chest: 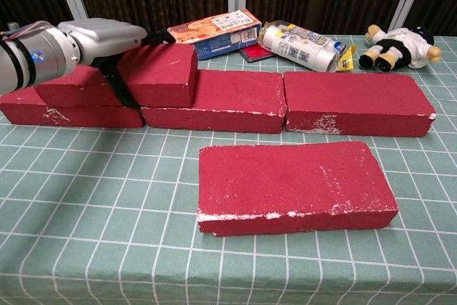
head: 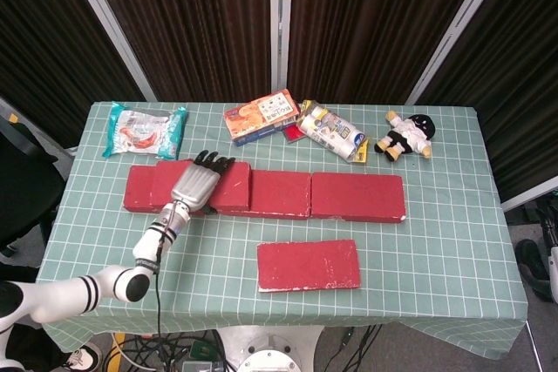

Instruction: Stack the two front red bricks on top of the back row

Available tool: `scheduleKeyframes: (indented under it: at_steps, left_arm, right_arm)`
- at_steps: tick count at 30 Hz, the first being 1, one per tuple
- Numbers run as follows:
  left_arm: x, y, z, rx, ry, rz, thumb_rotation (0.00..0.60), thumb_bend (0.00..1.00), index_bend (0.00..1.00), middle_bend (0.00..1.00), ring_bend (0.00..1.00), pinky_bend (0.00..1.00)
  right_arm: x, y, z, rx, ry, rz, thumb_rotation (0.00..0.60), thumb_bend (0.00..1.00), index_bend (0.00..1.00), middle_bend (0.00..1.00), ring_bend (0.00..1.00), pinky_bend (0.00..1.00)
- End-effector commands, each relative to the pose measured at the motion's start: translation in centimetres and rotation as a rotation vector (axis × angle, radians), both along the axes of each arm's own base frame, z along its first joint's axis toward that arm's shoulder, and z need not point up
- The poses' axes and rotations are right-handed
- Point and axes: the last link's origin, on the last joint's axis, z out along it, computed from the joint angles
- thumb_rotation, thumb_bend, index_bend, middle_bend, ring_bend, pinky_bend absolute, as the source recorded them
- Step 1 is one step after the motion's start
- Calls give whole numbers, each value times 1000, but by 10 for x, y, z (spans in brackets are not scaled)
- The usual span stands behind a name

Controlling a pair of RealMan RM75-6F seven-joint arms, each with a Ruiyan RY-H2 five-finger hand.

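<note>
A red brick [chest: 161, 73], rough w/ chipped whitish edges, is held by the left hand [head: 199, 182] on top of the back row [chest: 300, 101] at its left end, approx. 10 o'clock of worktop centre. The black fingers [head: 214, 163] are laid over the brick's top, thumb underneath in the chest view; the brick sits tilted, not flat. A 2nd red brick [head: 309, 264], flat and rectangular, lies alone at 6 o'clock on the green checked cloth of the worktop [head: 436, 250], apart from the row. At 12 o'clock: a cardboard snack box [head: 260, 116], a shiny foil pack [head: 332, 131]; at 2 o'clock a soft plush doll [head: 407, 137]; at 10 o'clock a crinkly teal bag [head: 145, 129]. Right hand partly seen at the right edge of the head view.
</note>
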Motion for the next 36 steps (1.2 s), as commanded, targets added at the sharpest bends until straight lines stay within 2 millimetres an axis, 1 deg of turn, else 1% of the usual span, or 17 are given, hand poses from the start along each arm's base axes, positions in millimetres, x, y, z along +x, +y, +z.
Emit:
scheduleKeyframes:
  at_steps: [1,5,9,18,21,36]
  left_arm:
    - [0,0,0,-1,-3,3,600,133,37,212,0,0]
    - [-1,0,0,-10,-3,6,600,110,37,143,0,0]
    - [-2,-1,-1,-36,-4,15,600,96,37,109,0,0]
    - [0,0,0,-34,-13,20,600,66,36,13,0,0]
    - [0,0,0,-34,-17,22,600,57,36,0,0,0]
    - [6,-5,3,-43,-15,13,600,22,35,0,0,0]
  right_arm:
    - [0,0,0,0,0,2,600,176,0,0,0,0]
    - [1,-1,0,0,1,2,600,176,0,0,0,0]
    - [0,-1,0,0,1,-1,600,177,0,0,0,0]
    - [-1,-1,0,-3,3,-6,600,176,0,0,0,0]
    - [0,-2,0,-1,3,-5,600,176,0,0,0,0]
    - [0,-2,3,-10,1,-1,600,176,0,0,0,0]
